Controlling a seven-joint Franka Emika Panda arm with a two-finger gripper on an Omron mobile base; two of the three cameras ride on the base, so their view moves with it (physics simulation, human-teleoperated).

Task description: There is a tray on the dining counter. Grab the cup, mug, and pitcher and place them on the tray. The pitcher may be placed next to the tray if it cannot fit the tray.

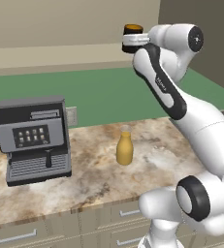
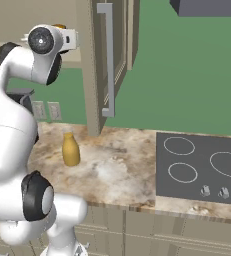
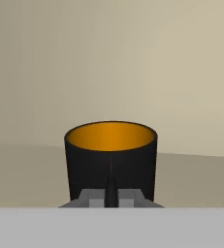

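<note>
A marbled beige bench [image 1: 99,179] with cream drawers below runs along a green wall in a rendered kitchen. A grey-and-black coffee machine [image 1: 33,140] stands at its left, beside a wall outlet [image 1: 71,116]. The yellow-orange pitcher [image 1: 124,148] stands upright on the bare stone near the middle, well apart from the machine. In the right base view a dark cooktop [image 2: 199,167] with ring burners and knobs is set into the bench to the right, and an open beige cabinet [image 2: 104,60] door with a long grey handle hangs above the bench, to the right of the pitcher.

The white arm rises from the base, bends at the elbow and reaches high above the bench. Its end effector [image 3: 111,193] is closed on the handle of the black mug [image 3: 111,160], which is held upright in the air, its orange inside open to the hand camera.

The mug's handle can barely be made out. In the right base view the arm's wrist covers most of the mug; the left base view shows it from rim to bottom, with a finger across its middle.
</note>
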